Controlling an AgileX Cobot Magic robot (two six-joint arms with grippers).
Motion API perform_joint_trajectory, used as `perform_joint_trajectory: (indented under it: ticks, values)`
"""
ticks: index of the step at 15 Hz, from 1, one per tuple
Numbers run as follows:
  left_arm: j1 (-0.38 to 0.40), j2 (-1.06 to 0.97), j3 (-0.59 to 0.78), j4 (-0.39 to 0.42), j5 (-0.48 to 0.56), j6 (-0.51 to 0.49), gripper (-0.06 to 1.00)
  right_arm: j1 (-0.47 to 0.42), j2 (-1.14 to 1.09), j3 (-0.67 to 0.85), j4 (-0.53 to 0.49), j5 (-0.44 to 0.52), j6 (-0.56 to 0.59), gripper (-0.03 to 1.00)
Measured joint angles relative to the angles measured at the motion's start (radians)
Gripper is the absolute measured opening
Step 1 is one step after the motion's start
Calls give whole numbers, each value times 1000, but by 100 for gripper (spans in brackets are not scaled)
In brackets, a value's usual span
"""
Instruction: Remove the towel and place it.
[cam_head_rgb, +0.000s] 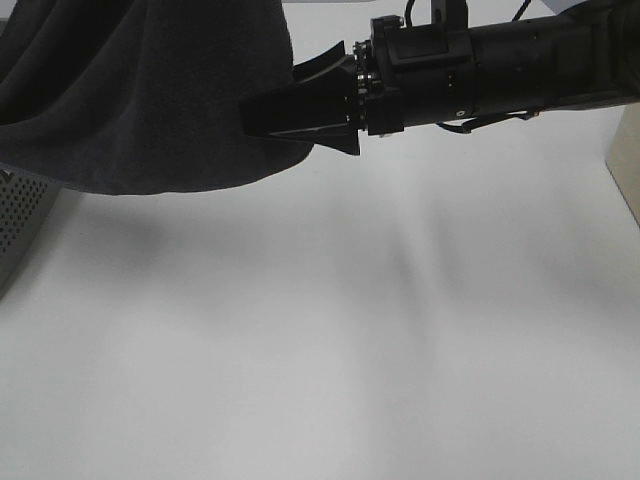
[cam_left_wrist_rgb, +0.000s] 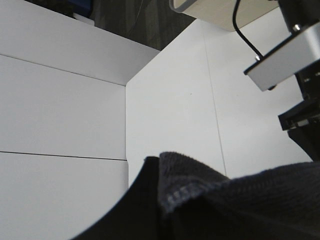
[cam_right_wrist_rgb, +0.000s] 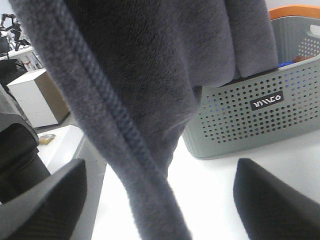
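Note:
The dark charcoal towel (cam_head_rgb: 140, 90) hangs lifted over the table's far left, above the grey basket's corner (cam_head_rgb: 15, 215). In the left wrist view the towel (cam_left_wrist_rgb: 240, 205) bunches right at my left gripper (cam_left_wrist_rgb: 152, 210), which is shut on it; this gripper is hidden in the high view. My right gripper (cam_head_rgb: 280, 95) reaches in from the right at the towel's right edge. Its jaws stand wide open. In the right wrist view the towel's hemmed edge (cam_right_wrist_rgb: 125, 130) hangs between the two fingers (cam_right_wrist_rgb: 45, 200) without being pinched, and my right gripper (cam_right_wrist_rgb: 160, 210) holds nothing.
The grey perforated basket (cam_right_wrist_rgb: 250, 100) with a grey rim stands behind the towel on the white table (cam_head_rgb: 330, 340). A beige box (cam_head_rgb: 625, 170) sits at the table's right edge. The right arm (cam_head_rgb: 500, 65) spans the far side.

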Motion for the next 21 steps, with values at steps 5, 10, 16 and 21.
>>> perform_joint_trajectory:
  ticks: [5,10,16,21]
  values:
    - [0,31,0,54,-55,0,0,0,8,-1,-53,51,2,70]
    - [0,34,0,66,-73,-16,0,0,8,-1,-99,-46,49,36]
    - [0,34,0,134,-73,-42,0,0,8,-1,-122,-48,56,25]
    - [0,34,0,167,-28,-79,0,0,8,-29,-155,-47,105,24]
